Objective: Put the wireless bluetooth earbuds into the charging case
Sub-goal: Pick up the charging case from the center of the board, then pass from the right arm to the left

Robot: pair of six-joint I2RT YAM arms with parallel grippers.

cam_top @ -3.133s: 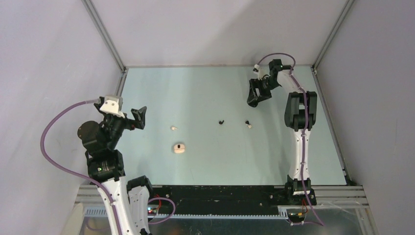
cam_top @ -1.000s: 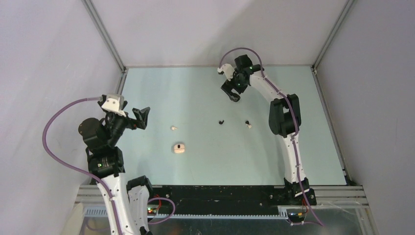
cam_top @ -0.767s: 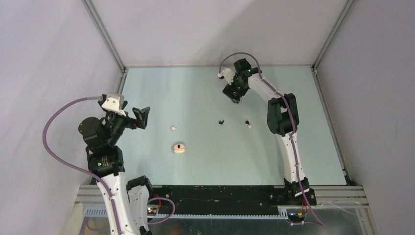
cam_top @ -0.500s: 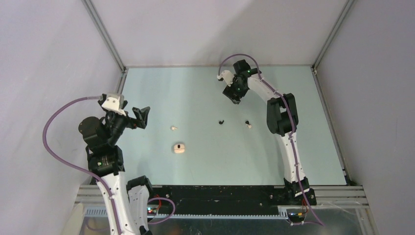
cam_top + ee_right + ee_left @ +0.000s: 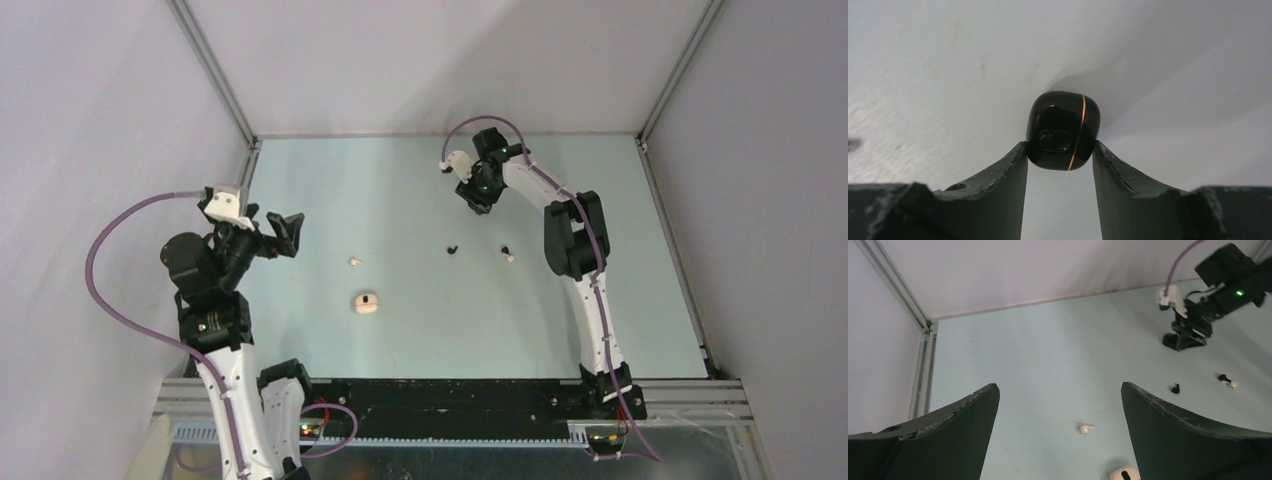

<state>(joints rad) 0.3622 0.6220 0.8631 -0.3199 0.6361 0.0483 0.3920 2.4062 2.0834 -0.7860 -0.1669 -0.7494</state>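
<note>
Clamping a glossy black rounded case with gold seam (image 5: 1063, 127) in the narrow right pincer (image 5: 1060, 150), far on the worktop (image 5: 400, 170), probably to bring it to the four tiny earbuds (image 5: 453, 248) lying mid-worktop near the beige pebble-shaped case (image 5: 367, 302), with left pincer (image 5: 1059, 386) wide and empty.

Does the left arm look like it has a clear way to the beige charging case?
Probably yes. The left gripper hangs open, the charging case lies on bare table near it with nothing between, and the right gripper is far off, closed on a black case.
</note>
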